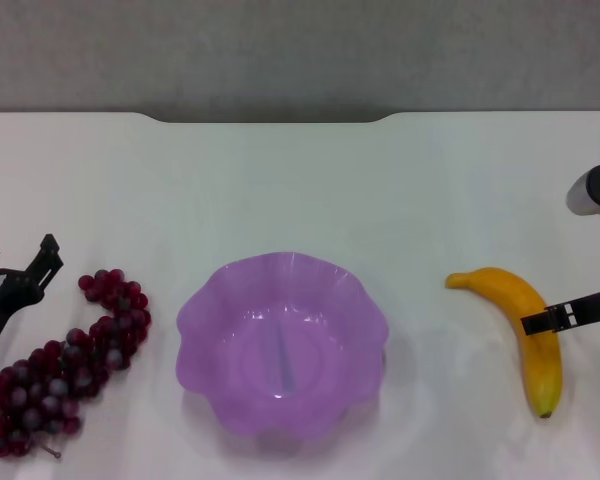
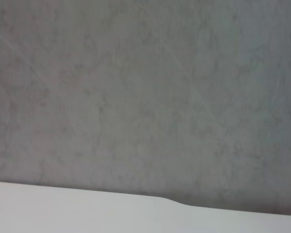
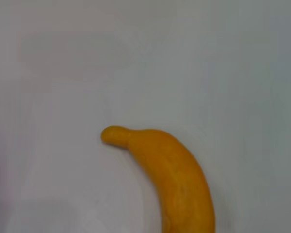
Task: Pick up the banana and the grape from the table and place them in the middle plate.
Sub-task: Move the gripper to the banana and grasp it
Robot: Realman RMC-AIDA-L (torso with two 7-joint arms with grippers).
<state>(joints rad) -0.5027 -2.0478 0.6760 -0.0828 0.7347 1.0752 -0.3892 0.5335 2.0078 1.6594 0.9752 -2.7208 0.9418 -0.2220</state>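
Before you, a translucent purple plastic plate (image 1: pixel 280 345) with a wavy, scalloped rim and a deep bowl-like hollow sits near the front edge of the plain white table (image 1: pixel 300 190), about midway between the table's left and right edges. Nothing lies in it.

Toward the table's front left corner you see a bunch of small, round, dark red-purple grapes (image 1: pixel 70 365), some dusted grey, trailing a thin stem. The left gripper (image 1: pixel 20 275) stands just beside the bunch on its outer side, its black fingers spread apart and closed on nothing.

Toward the table's right edge lies a smooth, glossy, yellow-orange curved banana (image 1: pixel 525 330), its blunt stem end pointing at the plate and its dark tip toward the front edge. A black finger (image 1: pixel 570 312) of the right gripper crosses the banana's middle; you cannot tell from here whether that pincer is wide, narrow or gripping. The right wrist view shows the banana (image 3: pixel 177 179) lying flat on the matte white top. The left wrist view shows only the table's notched far edge against a mottled grey wall (image 2: pixel 145 97).
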